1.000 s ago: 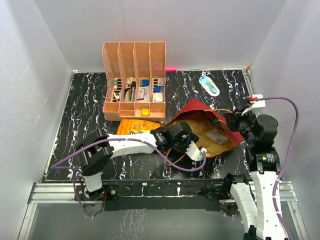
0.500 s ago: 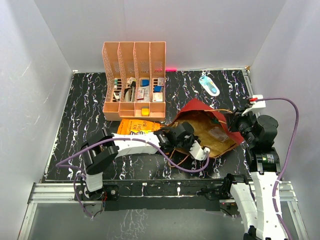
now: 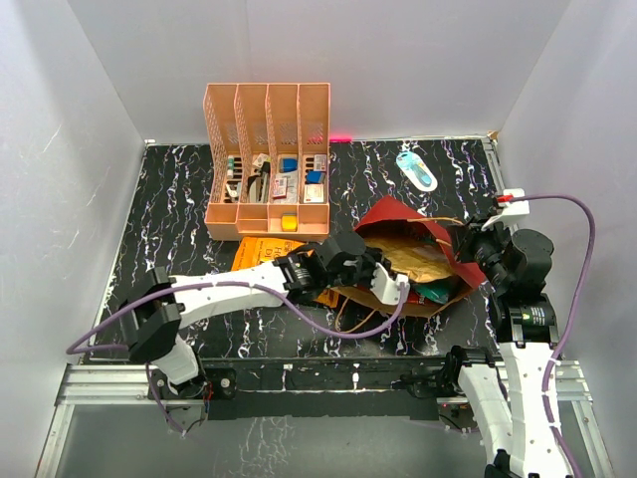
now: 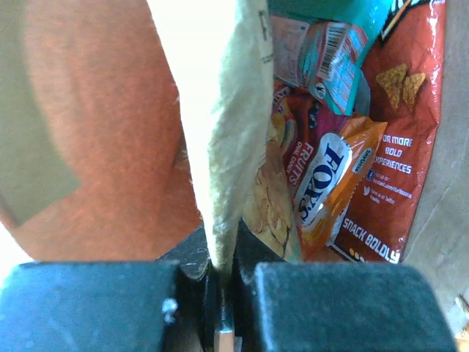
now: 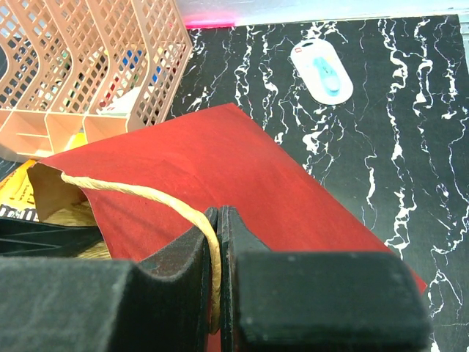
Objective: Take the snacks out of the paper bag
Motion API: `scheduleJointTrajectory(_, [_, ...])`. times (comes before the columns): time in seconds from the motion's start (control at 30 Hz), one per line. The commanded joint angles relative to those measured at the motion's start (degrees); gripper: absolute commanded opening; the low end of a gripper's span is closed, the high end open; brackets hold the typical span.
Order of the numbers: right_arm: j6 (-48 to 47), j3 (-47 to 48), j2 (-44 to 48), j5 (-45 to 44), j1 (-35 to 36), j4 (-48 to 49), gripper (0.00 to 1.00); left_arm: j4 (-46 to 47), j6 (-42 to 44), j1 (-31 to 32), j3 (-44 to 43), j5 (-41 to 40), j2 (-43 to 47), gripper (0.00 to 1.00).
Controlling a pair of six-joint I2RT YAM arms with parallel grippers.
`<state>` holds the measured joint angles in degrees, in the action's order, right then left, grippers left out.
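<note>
The paper bag (image 3: 396, 216), dark red outside and brown inside, lies on its side with its mouth toward the left arm. My left gripper (image 3: 391, 287) is shut on a mustard-gold chip bag and lifts it inside the paper bag. Inside lie a red chip bag (image 4: 407, 132), an orange-red candy bag (image 4: 330, 180) and a teal-white packet (image 4: 330, 62). My right gripper (image 3: 466, 242) is shut on the bag's thin loop handle (image 5: 146, 194), above the red outside (image 5: 234, 165). A flat orange packet (image 3: 267, 251) lies on the table left of the bag.
A peach slotted organiser (image 3: 267, 159) with small items stands at the back left, also in the right wrist view (image 5: 95, 66). A light-blue-and-white oval packet (image 3: 416, 170) lies at the back right on the black marbled table (image 3: 179, 229). White walls enclose the table.
My left gripper has moved up with the mustard-gold chip bag; it and a teal packet now show inside from above. The right gripper has stayed put.
</note>
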<state>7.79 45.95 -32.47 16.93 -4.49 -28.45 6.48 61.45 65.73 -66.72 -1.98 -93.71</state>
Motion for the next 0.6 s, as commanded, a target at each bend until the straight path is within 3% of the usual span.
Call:
scheduleJointTrajectory(0.0, [-0.58, -0.08, 0.42, -1.55, 0.1, 2.91, 0.08, -2.15, -2.47, 0.1, -1.47, 3.56, 8.35, 0.0])
scheduleJointTrajectory(0.2, [-0.54, -0.08, 0.31, -1.61, 0.1, 2.87, 0.08, -12.63, -2.46, 0.39, -3.58, 4.49, 13.68, 0.0])
scheduleJointTrajectory(0.57, [-0.52, -0.08, 0.3, -1.72, 0.18, 2.87, 0.08, -21.9, -10.13, 0.89, -5.77, 1.24, 31.01, 0.0])
